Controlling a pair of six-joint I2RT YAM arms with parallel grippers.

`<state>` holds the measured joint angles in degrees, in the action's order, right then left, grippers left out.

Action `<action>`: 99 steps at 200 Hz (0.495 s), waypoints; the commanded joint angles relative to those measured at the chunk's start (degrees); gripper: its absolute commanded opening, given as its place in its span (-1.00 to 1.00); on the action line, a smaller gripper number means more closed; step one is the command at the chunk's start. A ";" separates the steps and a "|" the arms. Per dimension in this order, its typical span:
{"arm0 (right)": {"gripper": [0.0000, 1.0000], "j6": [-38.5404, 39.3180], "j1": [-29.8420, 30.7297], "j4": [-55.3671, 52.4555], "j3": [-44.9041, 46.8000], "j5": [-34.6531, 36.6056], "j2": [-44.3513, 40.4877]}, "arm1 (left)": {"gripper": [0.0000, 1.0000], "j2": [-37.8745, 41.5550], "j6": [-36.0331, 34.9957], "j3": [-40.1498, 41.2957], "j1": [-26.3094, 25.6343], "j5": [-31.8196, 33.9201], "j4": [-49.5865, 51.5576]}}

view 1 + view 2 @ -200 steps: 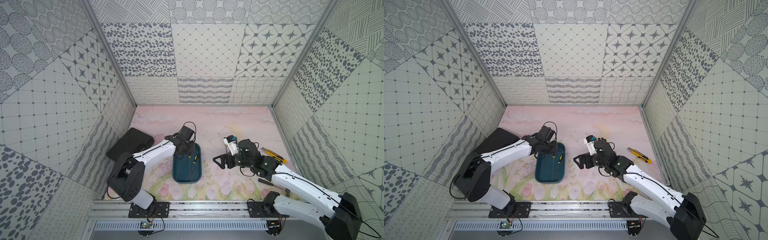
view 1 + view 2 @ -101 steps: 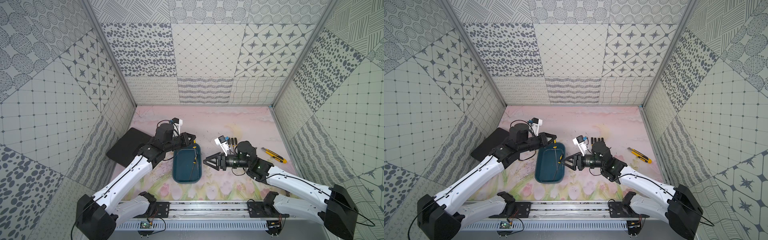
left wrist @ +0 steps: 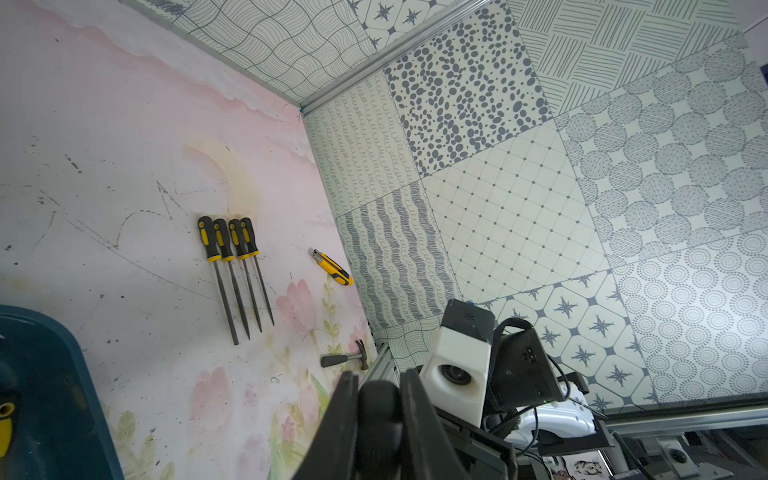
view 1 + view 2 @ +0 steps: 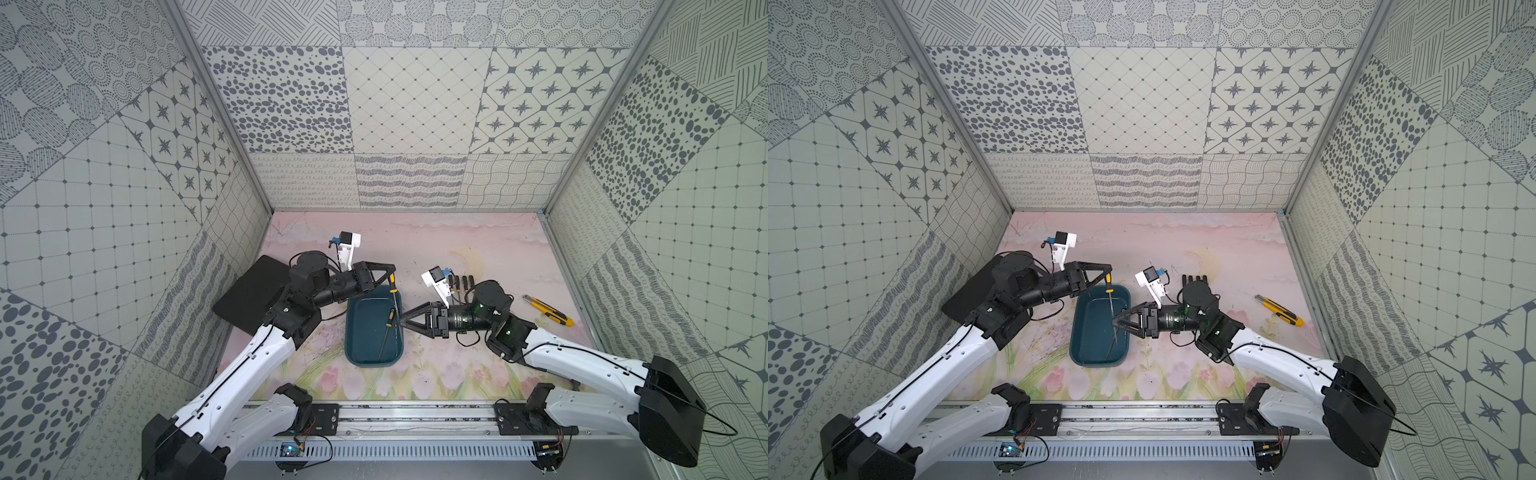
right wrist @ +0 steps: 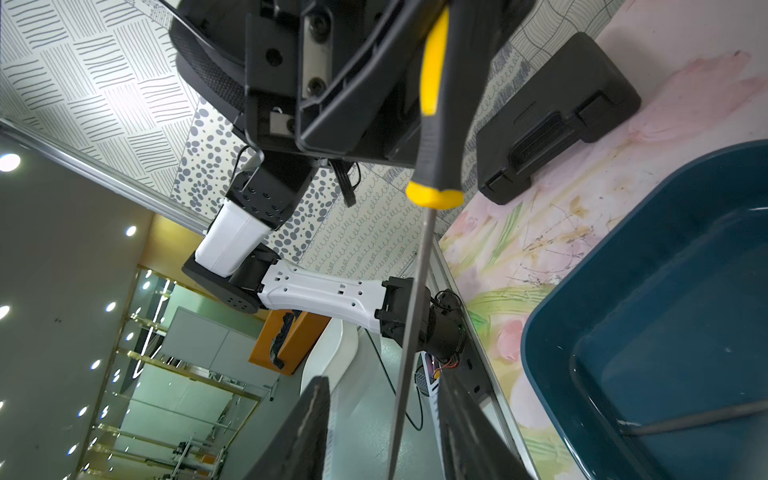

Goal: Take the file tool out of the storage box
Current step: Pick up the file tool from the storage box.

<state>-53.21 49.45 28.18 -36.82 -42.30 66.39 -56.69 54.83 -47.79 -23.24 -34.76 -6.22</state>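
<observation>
A second ago my left gripper (image 4: 392, 284) was down in the dark teal-blue shallow plastic storage box (image 4: 347, 332), and my right gripper (image 4: 402, 322) sat wide open, off to the box's right. Now the left one has lifted the thin file tool with the black-and-yellow handle and grey metal rod (image 4: 391, 305). The right one has come over the box's right rim, jaws narrower.

In both top views the file tool hangs over the far end of the box, off its floor but not past its rim. So I think the lifting is done; the hand-over and the carrying out are left. Its long line runs along the box's long sides: handle toward the far edge of the table (image 4: 457, 237), tip toward the near edge.

In the left wrist view the left gripper's fingers (image 3: 343, 415) are squeezed tight on the black handle.

In the right wrist view the right jaws stand half open, one each side of the rod, gripping nothing.
</observation>
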 commanded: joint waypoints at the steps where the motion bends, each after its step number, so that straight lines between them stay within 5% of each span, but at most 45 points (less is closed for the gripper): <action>1: -0.16 -2.11 0.47 5.25 -1.43 -2.14 0.96 | -0.66 0.09 2.35 0.78 0.77 -5.71 -9.95; 54: -0.36 -2.73 0.77 5.87 -1.88 -2.61 1.40 | -0.66 -0.19 3.11 1.64 2.02 -6.03 -12.82; 99: -0.72 -3.37 0.85 6.87 -2.29 -2.58 1.98 | -0.66 0.03 3.11 2.56 2.32 -5.93 -14.65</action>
<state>-56.36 49.87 31.00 -37.04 -43.99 67.88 -56.82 57.82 -45.89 -21.41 -39.03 -13.82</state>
